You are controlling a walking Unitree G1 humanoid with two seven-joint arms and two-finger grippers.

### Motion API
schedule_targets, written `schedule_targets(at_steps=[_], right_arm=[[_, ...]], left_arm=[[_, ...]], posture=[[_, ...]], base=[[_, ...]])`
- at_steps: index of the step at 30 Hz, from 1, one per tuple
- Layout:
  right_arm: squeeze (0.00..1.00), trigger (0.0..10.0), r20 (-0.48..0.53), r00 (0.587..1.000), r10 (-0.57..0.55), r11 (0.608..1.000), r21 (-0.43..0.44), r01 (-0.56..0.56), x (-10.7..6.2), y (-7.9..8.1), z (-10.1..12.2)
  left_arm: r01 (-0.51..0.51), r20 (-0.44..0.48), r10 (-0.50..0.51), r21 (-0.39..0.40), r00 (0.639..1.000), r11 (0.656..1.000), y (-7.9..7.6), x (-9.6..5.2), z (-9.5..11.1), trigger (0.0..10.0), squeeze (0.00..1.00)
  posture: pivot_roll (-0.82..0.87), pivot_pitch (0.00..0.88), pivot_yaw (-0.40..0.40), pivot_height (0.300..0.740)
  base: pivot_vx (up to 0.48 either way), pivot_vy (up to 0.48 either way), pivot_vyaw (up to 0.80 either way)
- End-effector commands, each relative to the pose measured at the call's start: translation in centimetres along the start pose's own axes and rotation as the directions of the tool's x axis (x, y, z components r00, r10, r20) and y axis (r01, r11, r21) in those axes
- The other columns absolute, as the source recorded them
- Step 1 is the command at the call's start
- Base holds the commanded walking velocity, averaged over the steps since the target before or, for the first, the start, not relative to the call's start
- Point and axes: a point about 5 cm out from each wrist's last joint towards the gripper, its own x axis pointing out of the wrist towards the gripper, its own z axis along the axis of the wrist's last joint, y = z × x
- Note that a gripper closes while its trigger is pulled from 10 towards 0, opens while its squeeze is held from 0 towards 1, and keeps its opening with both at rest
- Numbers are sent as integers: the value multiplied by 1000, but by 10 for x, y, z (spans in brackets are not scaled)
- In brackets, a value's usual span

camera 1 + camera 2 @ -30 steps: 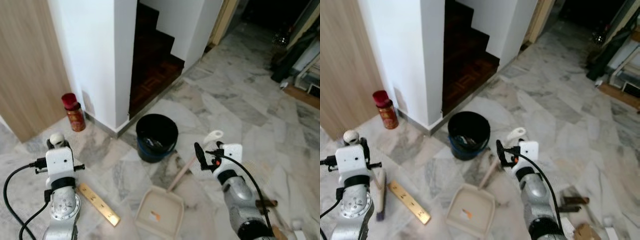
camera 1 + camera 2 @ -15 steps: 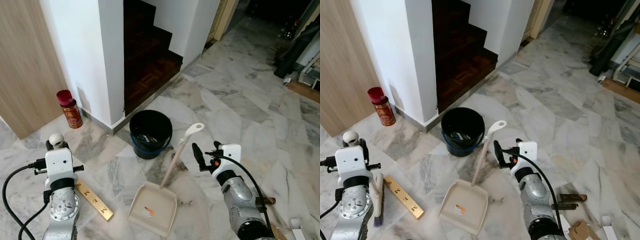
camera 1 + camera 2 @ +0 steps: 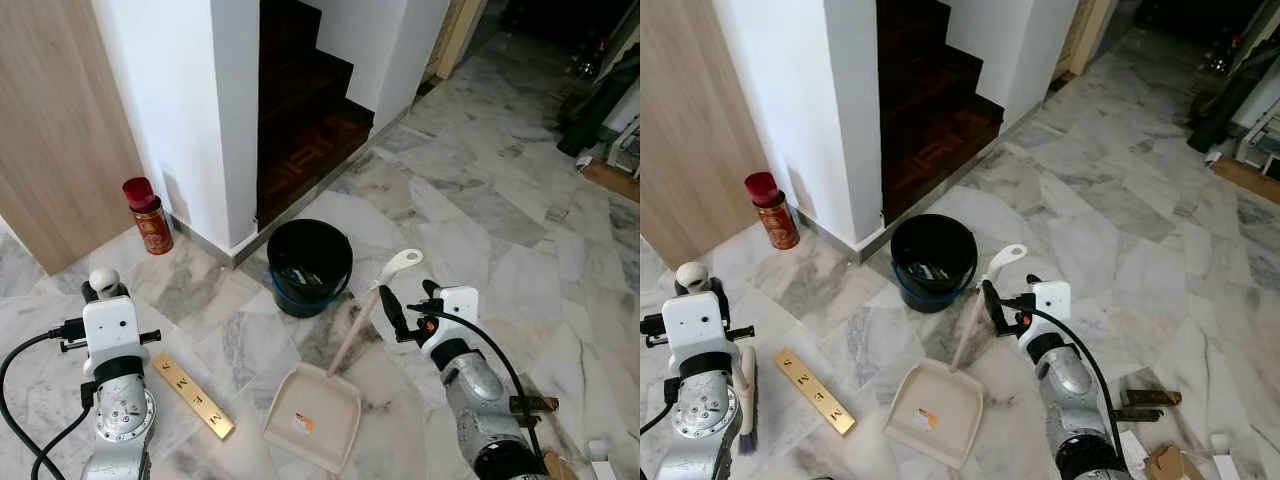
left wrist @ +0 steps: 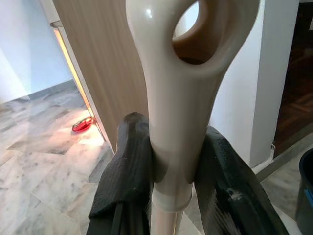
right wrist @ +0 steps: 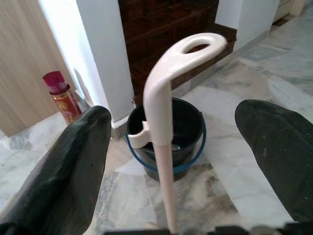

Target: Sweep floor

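Note:
My left gripper (image 4: 173,152) is shut on the cream broom handle (image 4: 181,73), just below its looped end. The broom's dark bristles (image 3: 743,405) rest on the marble floor beside that arm. A cream dustpan (image 3: 312,432) lies on the floor with a small scrap in it, and its long handle (image 3: 378,300) rises toward the black bucket (image 3: 310,265). My right gripper (image 3: 408,303) is open at the upper part of that handle. In the right wrist view the handle (image 5: 164,122) stands between the two wide-apart fingers (image 5: 80,166), touching neither.
A white wall corner (image 3: 190,110) and dark wooden stairs (image 3: 310,110) stand behind the bucket. A red can (image 3: 147,215) sits by the wall. A wooden strip with letters (image 3: 195,395) lies near my left arm. Brown scraps (image 3: 535,405) lie at the right.
The camera has swayed, shifting the whole scene. My right gripper stays open close to the dustpan handle, and my left stays shut on the broom.

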Motion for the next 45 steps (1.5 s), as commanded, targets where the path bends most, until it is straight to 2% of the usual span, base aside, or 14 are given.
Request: schedule_targets(at_steps=[1, 11, 34, 40, 45], right_arm=[[0, 10000, 8, 1000, -8, 1000, -21, 8, -2, -4, 2], [0, 10000, 5, 1000, -9, 1000, -21, 9, -2, -4, 2], [0, 10000, 14, 1000, -26, 1000, -2, 26, -2, -7, 3], [0, 10000, 16, 1000, -15, 1000, -22, 15, -2, -6, 4], [0, 10000, 24, 1000, -6, 1000, -28, 6, -2, -5, 4]], left_arm=[[-4, 59, 3, 17, 998, 1000, 0, 2, 10, 10000, 0], [-10, 60, 9, 19, 998, 1000, 1, 2, 10, 10000, 0], [-15, 63, 14, 23, 998, 1000, 2, 2, 10, 10000, 0], [-19, 65, 18, 23, 998, 1000, 3, 2, 10, 10000, 0], [-19, 68, 18, 22, 998, 1000, 3, 2, 11, 10000, 0]], posture=[[128, 113, -144, 740], [129, 119, -145, 740], [128, 122, -146, 740], [131, 121, -147, 740], [130, 118, -144, 740]], base=[[0, 0, 0], [0, 0, 0], [0, -306, 0], [0, -311, 0], [0, -296, 704]])
